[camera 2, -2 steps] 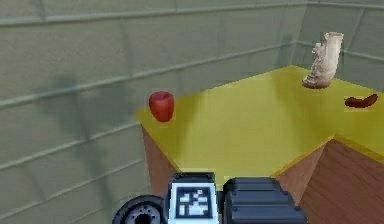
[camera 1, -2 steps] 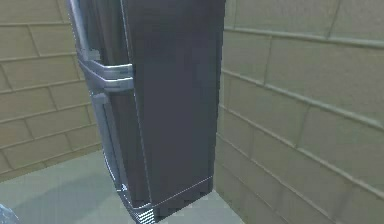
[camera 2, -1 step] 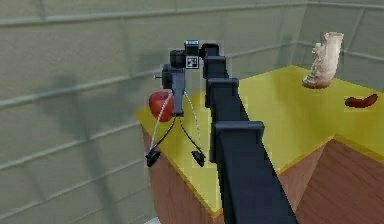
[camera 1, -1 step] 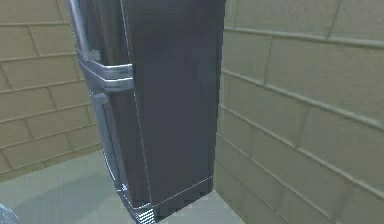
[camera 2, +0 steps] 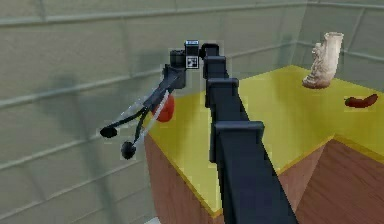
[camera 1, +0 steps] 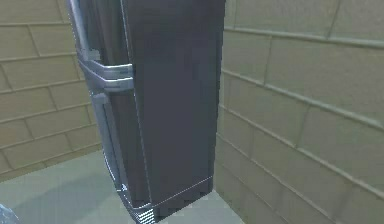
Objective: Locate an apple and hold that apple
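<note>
Arm side view, small round red apple at yellow table edge, by pincer, hold cannot be told

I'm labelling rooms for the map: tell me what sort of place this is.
Probably a kitchen: a tall dark fridge stands against block walls, and a yellow-topped counter has a round red thing, perhaps an apple, at its edge.

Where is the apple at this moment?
In the arm side view, left of the middle: the red apple is at the yellow counter's left edge, by the gripper and just left of the arm.
</note>
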You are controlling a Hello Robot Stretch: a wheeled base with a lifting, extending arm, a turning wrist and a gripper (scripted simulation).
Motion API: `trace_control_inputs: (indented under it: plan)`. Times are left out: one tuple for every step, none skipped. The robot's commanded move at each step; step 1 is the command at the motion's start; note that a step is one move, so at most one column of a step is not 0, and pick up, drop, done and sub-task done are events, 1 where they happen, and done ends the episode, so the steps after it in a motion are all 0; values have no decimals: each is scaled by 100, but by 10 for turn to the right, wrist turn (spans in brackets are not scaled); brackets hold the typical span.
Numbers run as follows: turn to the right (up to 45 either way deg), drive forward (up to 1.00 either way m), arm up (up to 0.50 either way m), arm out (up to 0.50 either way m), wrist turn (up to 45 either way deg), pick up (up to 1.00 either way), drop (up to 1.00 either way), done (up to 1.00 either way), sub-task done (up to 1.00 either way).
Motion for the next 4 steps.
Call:
trace_control_inputs:
  plan:
    - [0, 0, 0, 0, 450, 0, 0, 0, 0]
    - [0, 0, 0, 0, 450, 0, 0, 0, 0]
    - [0, 0, 0, 0, 180, 0, 0, 0, 0]
    - [0, 0, 0, 0, 0, 100, 0, 0, 0]
